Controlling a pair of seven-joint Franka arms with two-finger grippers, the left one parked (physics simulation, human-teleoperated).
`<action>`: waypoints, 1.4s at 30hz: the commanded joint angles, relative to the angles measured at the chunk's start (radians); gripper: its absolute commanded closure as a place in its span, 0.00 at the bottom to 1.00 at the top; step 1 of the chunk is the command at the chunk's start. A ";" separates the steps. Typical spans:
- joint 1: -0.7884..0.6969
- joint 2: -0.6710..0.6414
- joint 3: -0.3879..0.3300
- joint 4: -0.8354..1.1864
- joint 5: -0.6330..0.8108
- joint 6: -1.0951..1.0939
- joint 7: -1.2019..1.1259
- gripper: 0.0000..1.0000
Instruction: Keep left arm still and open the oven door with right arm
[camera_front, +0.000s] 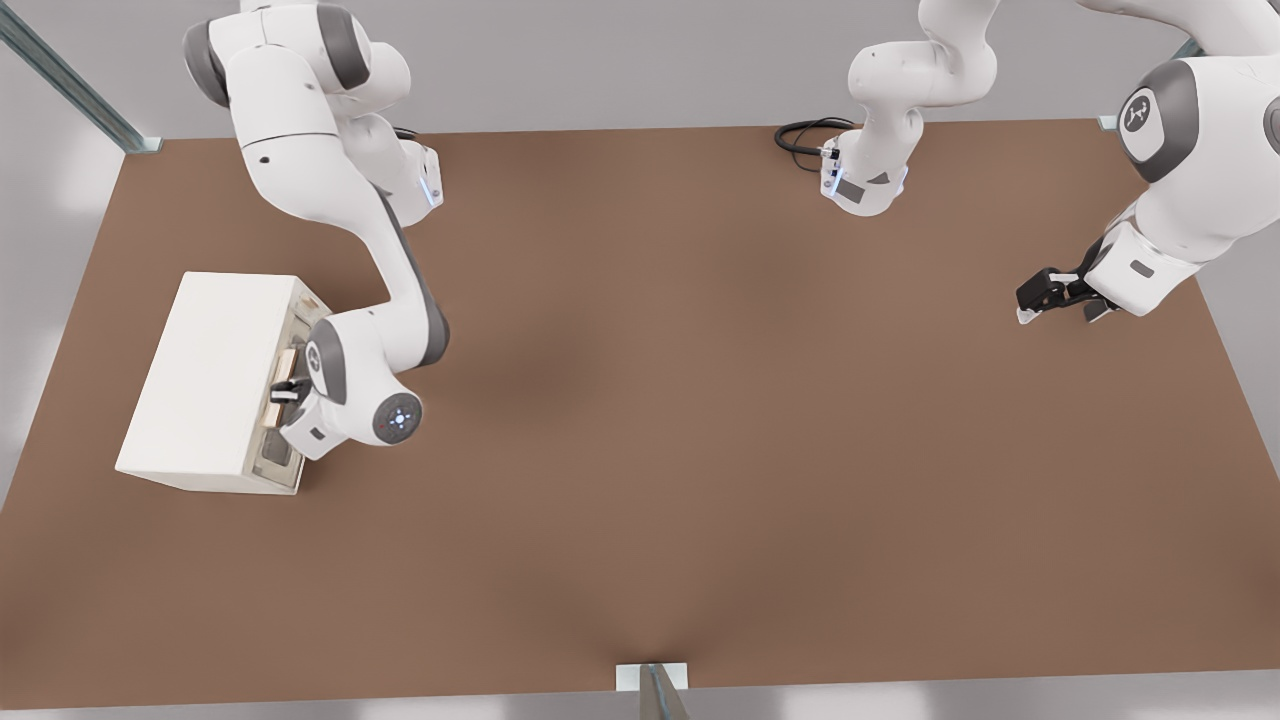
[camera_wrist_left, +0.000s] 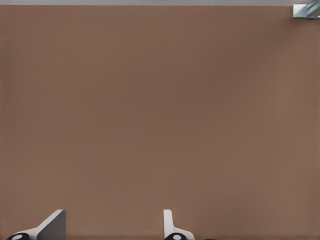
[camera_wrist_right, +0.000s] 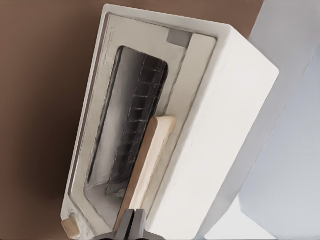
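We see the end effector (camera_front: 287, 388) pinched narrow around the handle (camera_wrist_right: 146, 167) of the oven door (camera_wrist_right: 127, 125) at the front view's left, bar running lengthwise along that panel.

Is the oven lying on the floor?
No, the oven sits on the brown table, with the tool at its door handle.

Counter (camera_front: 700, 450): 1 flat brown surface. On it: 1 cream-white box oven (camera_front: 215, 385) near the front view's left edge, oven door (camera_front: 283, 400) shut. 1 black cable coil (camera_front: 805, 135) at the far edge. Gripper (camera_front: 287, 388) at the door's tan handle (camera_wrist_right: 147, 160).
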 joint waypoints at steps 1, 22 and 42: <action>0.000 -0.001 -0.009 -0.003 -0.016 0.068 0.204 1.00; -0.004 -0.016 -0.061 -0.115 -0.028 0.077 0.204 1.00; 0.098 -0.042 -0.052 0.058 0.108 -0.004 0.077 1.00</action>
